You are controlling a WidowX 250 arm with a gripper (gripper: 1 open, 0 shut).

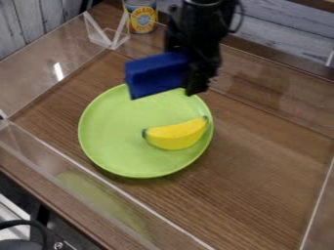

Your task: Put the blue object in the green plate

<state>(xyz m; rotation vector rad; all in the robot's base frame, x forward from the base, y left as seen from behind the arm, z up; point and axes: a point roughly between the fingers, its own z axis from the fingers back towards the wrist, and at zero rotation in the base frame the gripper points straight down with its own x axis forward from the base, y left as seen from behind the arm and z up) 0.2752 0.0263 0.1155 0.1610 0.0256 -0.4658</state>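
We see the block (156, 75) grasped by the tool (183, 66), held up in the air with its deep-blue side facing us and overlapping the upper rim of the plate (109, 145) in our view. The fingertips are partly hidden behind the block, and the black arm (206, 21) reaches in from the top. The lime-green plate lies on the wooden table (255, 161), and the banana (177, 134) rests in it, toward the side right of centre as we look. Near the top edge we make out a can (141, 17) with a yellow and blue label, standing just beside a clear plastic piece (107, 31).
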